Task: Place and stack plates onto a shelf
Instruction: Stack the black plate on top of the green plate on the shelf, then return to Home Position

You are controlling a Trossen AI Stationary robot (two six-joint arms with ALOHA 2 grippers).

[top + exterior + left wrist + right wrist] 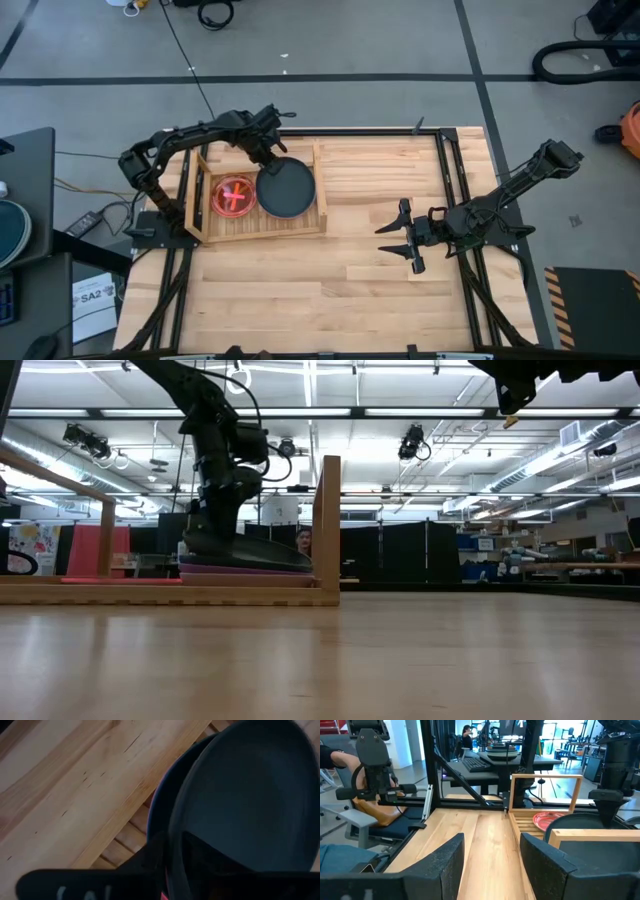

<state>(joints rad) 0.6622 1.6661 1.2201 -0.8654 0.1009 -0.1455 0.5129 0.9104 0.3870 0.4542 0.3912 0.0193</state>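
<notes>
**Three plates fill the shelf, left gripper at the dark one**

Three plates sit in the shelf (pixel 262 232), left of centre in the high view: a magenta-red plate (pixel 233 195) and, to its right, a dark teal plate (pixel 287 190) resting on a purple plate (pixel 245 570). The left gripper (pixel 272 160) straddles the teal plate's upper rim; how firmly it grips cannot be told. The right gripper (pixel 398 238) hovers at centre-right with its fingers partly open and nothing between them.
</notes>
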